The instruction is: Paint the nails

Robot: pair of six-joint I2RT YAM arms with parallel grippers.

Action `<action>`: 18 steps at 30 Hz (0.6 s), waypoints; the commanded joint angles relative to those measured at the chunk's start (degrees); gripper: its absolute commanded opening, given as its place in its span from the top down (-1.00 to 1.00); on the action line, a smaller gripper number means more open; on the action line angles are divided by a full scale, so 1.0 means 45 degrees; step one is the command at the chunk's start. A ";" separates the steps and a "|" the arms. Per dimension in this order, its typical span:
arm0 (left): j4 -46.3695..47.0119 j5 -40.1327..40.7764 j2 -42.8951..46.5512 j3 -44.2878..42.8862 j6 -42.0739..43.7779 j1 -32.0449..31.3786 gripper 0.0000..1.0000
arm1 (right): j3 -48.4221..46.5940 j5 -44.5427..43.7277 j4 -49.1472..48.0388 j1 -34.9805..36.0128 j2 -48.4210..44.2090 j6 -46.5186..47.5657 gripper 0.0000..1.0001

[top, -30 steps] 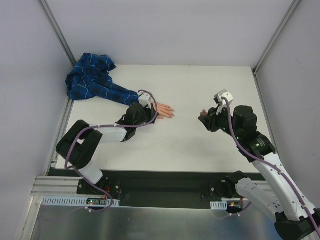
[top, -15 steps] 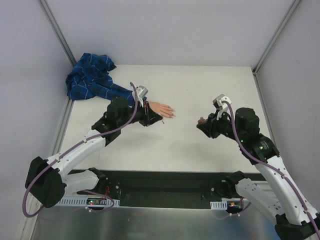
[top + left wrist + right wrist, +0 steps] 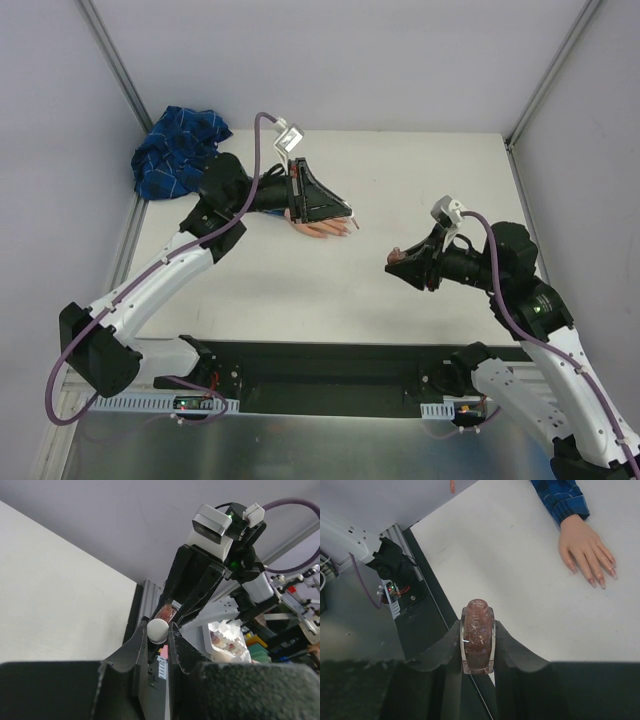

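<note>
The pale fake hand (image 3: 318,231) lies palm down on the white table, its blue plaid sleeve (image 3: 561,498) running to the back left. Its pinkish nails (image 3: 600,582) point right; in the top view the nails (image 3: 345,233) show just below my left gripper (image 3: 340,212). That gripper (image 3: 158,632) is raised above the hand and shut on a small white round-ended cap (image 3: 157,628). My right gripper (image 3: 400,262) hovers to the right of the hand, shut on an uncapped bottle (image 3: 478,636) of glittery reddish polish. The two grippers face each other, apart.
The plaid cloth (image 3: 178,150) is bunched in the back left corner. A black rail (image 3: 320,358) runs along the table's near edge, with the left arm's base (image 3: 395,570) on it. Grey walls enclose the table on three sides.
My left arm rose from beside the fake hand and swung its gripper up and right, toward the right gripper. The right gripper moved a little left and nearer with the bottle.
</note>
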State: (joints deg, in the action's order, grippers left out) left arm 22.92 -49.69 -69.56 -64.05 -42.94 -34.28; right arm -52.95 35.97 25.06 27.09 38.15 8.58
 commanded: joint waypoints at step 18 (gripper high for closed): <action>0.0122 -0.0579 -0.1963 -0.3070 -0.0341 -0.2069 1.00 | -0.1573 0.2418 -0.0920 0.0191 0.0233 0.0086 1.00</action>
State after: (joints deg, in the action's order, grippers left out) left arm 22.76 -52.14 -77.32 -74.91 -45.54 -42.48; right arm -57.28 44.49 24.62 27.64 39.46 8.78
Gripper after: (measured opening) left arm 0.114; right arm 0.276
